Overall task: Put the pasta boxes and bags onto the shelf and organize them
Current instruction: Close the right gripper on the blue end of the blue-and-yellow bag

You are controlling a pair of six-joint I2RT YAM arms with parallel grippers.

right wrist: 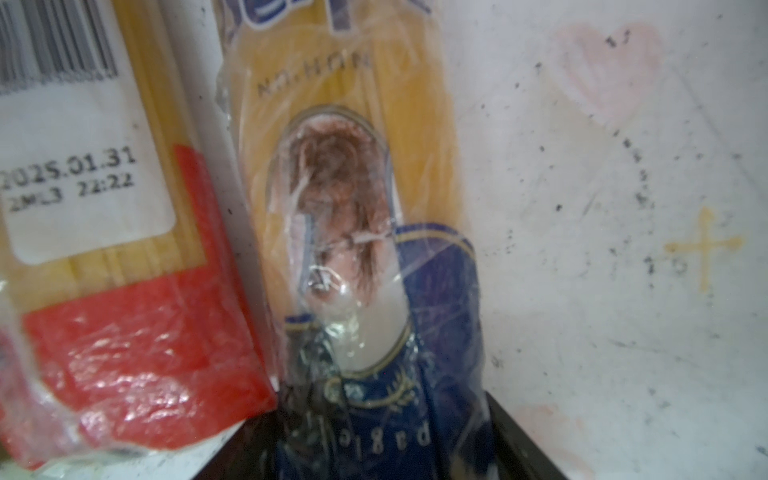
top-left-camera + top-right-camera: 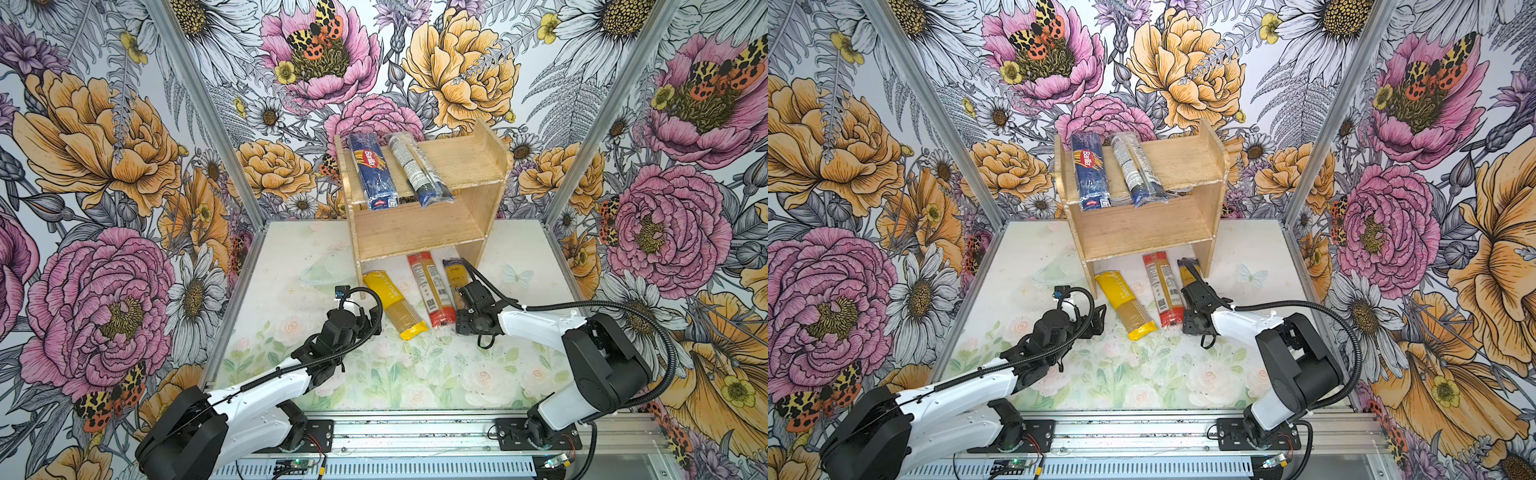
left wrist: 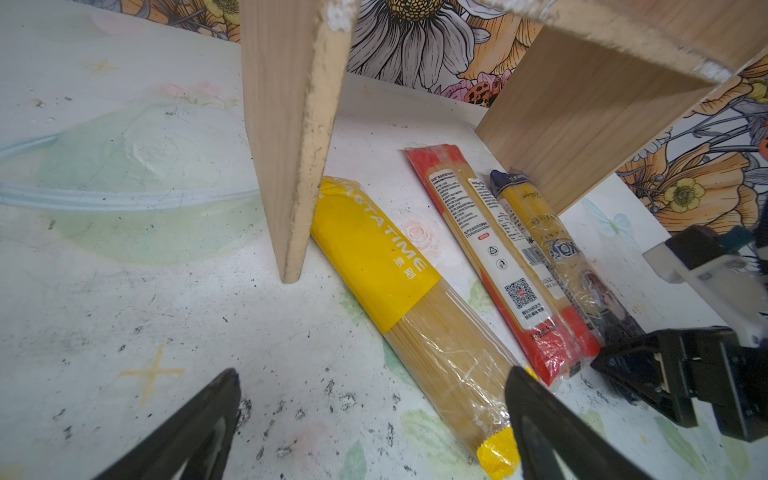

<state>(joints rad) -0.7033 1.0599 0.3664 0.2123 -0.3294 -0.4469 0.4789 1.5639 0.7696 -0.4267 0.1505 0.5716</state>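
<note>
Yellow-and-blue pack point(image 2: 455, 276), three o'clock of the red-ended pack point(image 2: 430, 286), seems mid-pickup: right gripper point(image 1: 378, 411) straddles its end, whether clamped, cannot tell, left gripper point(image 3: 374, 374) agape; next, firm pinch, lift to shelf point(image 2: 457, 162).

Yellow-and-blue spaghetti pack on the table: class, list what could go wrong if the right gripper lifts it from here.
The right gripper straddles the yellow-and-blue pack only at its blue end, so the long pack may sag or slip. Its far end sits against the shelf's side panel and may snag. The red-ended pack lies alongside and may be dragged.
</note>
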